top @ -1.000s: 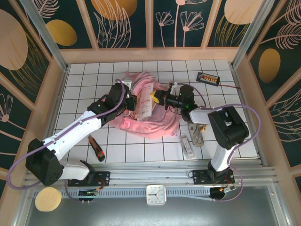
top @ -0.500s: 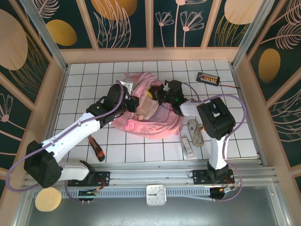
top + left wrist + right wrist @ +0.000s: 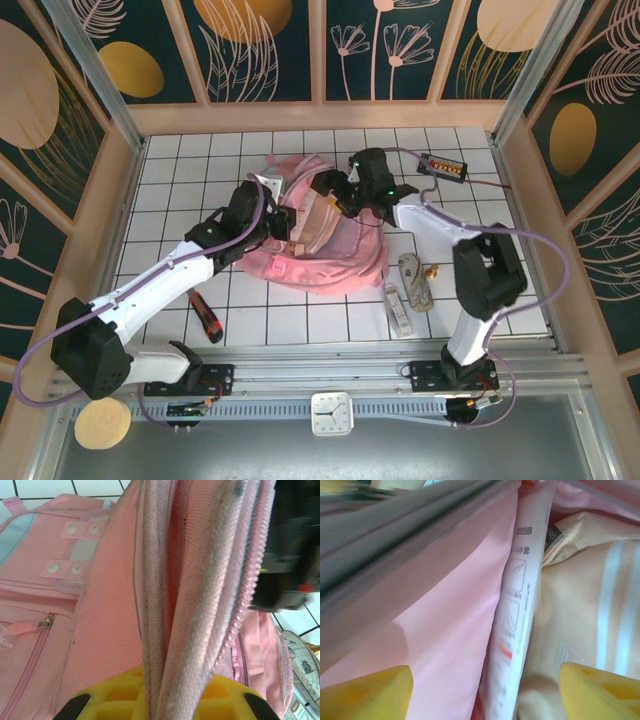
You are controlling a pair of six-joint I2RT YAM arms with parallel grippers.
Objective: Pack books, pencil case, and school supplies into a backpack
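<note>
While the left gripper point(image 3: 277, 227) pinches a gathered fold of the backpack point(image 3: 335, 265), its yellow fingers point(image 3: 115, 702) closed tight on the pink fabric beside the zipper edge, the right gripper point(image 3: 336, 196) sits at the bag's mouth on the opposite side. Its jaws are spread wide, with nothing clamped between them. In the left wrist view the fold rises straight up from between the fingers, with layers of pink cloth and a toothed pink zipper tape point(image 3: 245, 605) pressed together. A pink tab with snap studs point(image 3: 65, 569) lies off to one side of it. In the right wrist view the two yellow fingertips point(image 3: 367, 692) stand far apart at the lower corners. A white printed strip point(image 3: 517, 630) runs between them, and I cannot tell what it belongs to. Smooth pink lining point(image 3: 445, 630) lies toward one finger and a tan panel with white stripes point(image 3: 590, 595) toward the other, and neither fingertip visibly presses on anything. From above, the two grippers face each other across the opening, near but apart. The whitish ruler-like bar point(image 3: 398, 309) and the flat printed pouch point(image 3: 415, 280) lie on the tiled table point(image 3: 180, 170) outside the bag, behind the right gripper beside its arm and well apart from its fingers. A red-and-black utility knife point(image 3: 207, 312) lies behind the left gripper, beside that arm.
</note>
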